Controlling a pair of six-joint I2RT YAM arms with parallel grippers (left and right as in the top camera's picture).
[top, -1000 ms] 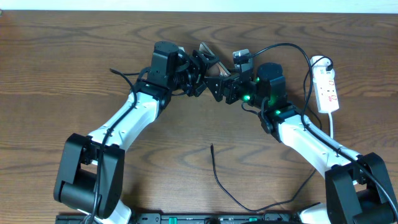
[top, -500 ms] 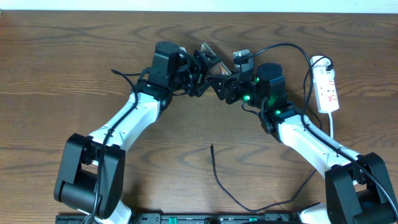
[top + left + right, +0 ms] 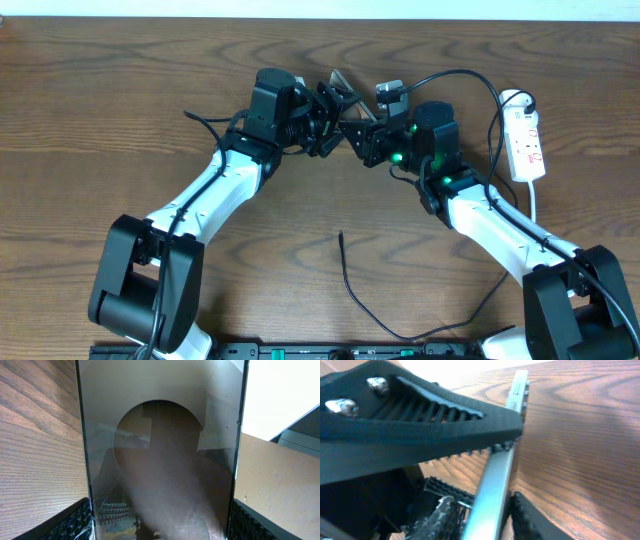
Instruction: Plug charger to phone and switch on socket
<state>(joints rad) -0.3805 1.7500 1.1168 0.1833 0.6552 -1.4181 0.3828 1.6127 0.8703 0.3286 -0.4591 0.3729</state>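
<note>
The phone [image 3: 337, 84] is held tilted up off the table at the back centre. My left gripper [image 3: 326, 112] is shut on it. In the left wrist view its glossy brownish screen [image 3: 160, 460] fills the frame between my left fingers [image 3: 160, 522]. My right gripper [image 3: 358, 135] meets it from the right. In the right wrist view the phone's silver edge [image 3: 495, 485] runs between my right fingers [image 3: 485, 510]; the right finger touches it and a gap shows at the left finger. The charger [image 3: 350, 285] lies on the table in front, its tip [image 3: 341, 236] free. The socket [image 3: 526, 140] lies at the far right.
A thick black robot cable [image 3: 470, 80] arcs from the right wrist toward the socket. The socket's white lead [image 3: 533, 205] runs down beside the right arm. The left gripper's black finger [image 3: 420, 415] crosses the top of the right wrist view.
My left arm has shifted slightly right with the phone, bringing it closer into my right gripper. The right arm, charger and socket have not moved.
</note>
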